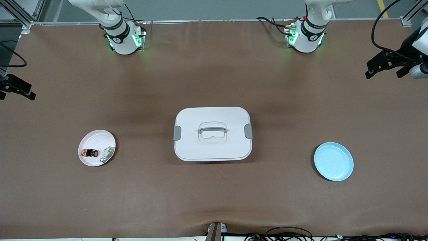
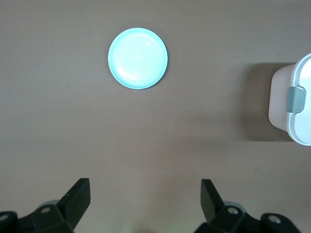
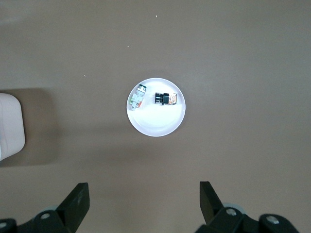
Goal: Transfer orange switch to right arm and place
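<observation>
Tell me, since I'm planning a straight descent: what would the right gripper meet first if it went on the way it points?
Probably bare tabletop. The right gripper, jaws open, points down just short of the white plate holding the orange switch; depth is unclear.

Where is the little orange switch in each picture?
Front view: the orange switch lies on the pink plate, beside the green-and-white part.
Left wrist view: not in it.
Right wrist view: the switch on the same plate.
Shared landmark: the white lidded box, seen in all three.
</observation>
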Controlling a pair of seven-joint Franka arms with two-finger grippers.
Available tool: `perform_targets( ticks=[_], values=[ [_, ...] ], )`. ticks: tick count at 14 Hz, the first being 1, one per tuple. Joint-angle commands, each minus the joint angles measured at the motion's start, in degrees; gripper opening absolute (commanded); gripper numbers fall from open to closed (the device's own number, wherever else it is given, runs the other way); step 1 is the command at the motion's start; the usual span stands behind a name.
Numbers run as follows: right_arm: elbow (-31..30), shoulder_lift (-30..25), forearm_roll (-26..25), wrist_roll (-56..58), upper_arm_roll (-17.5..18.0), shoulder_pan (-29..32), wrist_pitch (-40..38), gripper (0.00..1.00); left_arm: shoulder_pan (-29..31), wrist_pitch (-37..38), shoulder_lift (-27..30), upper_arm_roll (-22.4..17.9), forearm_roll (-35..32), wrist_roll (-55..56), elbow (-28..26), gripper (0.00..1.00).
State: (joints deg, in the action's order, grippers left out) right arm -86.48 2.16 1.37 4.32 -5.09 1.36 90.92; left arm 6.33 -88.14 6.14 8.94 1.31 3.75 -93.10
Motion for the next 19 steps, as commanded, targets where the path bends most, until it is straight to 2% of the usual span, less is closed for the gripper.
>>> perform_targets(
  ticks=[1, 3, 10, 19],
  values=[
    [1.93, 0.92, -0.67, 0.24, 0.17, -0.04, -1.27, 1.0, 0.17, -0.19, 0.63, -0.24, 0.89, -0.67, -0.24, 1.0],
    [2.02, 0.92, -0.76, 4.01, 0.17, 0.22, -1.27, 1.0, 0.17, -0.1, 0.63, -0.24, 0.89, -1.02, 0.46, 1.0],
    [2.02, 0.92, -0.85, 4.12, 0.17, 0.13, -1.27, 1.0, 0.26, 0.16, 0.01, -0.24, 0.1, -1.02, 3.45, 1.0],
    [2.02, 0.92, -0.85, 3.68, 0.09, 0.31, -1.18, 1.0, 0.26, 0.25, -0.96, -0.24, 0.1, -1.11, 4.07, 1.0]
  ],
)
